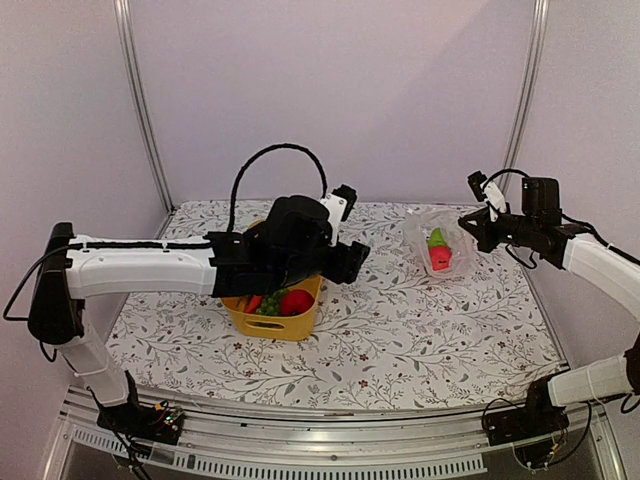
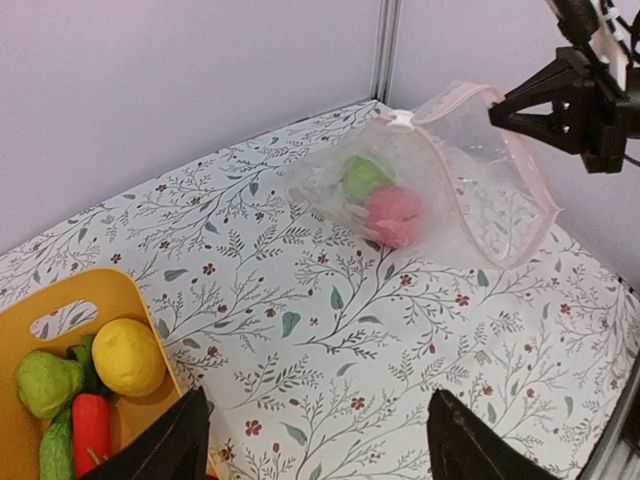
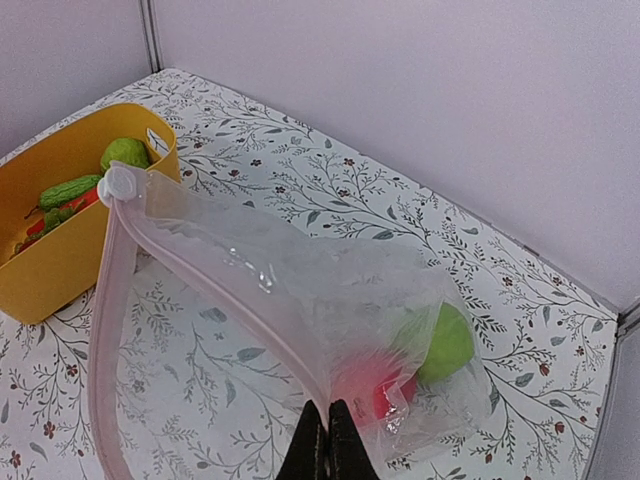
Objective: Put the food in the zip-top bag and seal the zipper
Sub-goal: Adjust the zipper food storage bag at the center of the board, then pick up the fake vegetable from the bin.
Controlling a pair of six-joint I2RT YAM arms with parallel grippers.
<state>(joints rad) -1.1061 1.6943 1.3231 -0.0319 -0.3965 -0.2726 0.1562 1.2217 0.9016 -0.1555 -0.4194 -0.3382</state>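
Observation:
The zip-top bag point(image 1: 438, 245) hangs at the back right with its mouth toward the front. My right gripper point(image 3: 327, 440) is shut on the bag's edge, by the pale pink zipper point(image 3: 105, 330) with its white slider point(image 3: 115, 185). Inside the bag lie a green piece point(image 3: 445, 343) and a red piece point(image 3: 395, 390) of food. More food fills the yellow tub point(image 2: 60, 310): a yellow lemon point(image 2: 128, 356), green pieces point(image 2: 45, 382) and a red one point(image 2: 90, 430). My left gripper point(image 2: 320, 440) is open and holds nothing, over the cloth between the tub and the bag point(image 2: 470, 190).
The yellow tub point(image 1: 275, 320) stands left of centre on the flowered cloth, partly under my left arm point(image 1: 150, 265). Pale walls with metal corner posts point(image 1: 140, 100) close off the back and sides. My right gripper point(image 1: 470, 224) is raised near the right wall.

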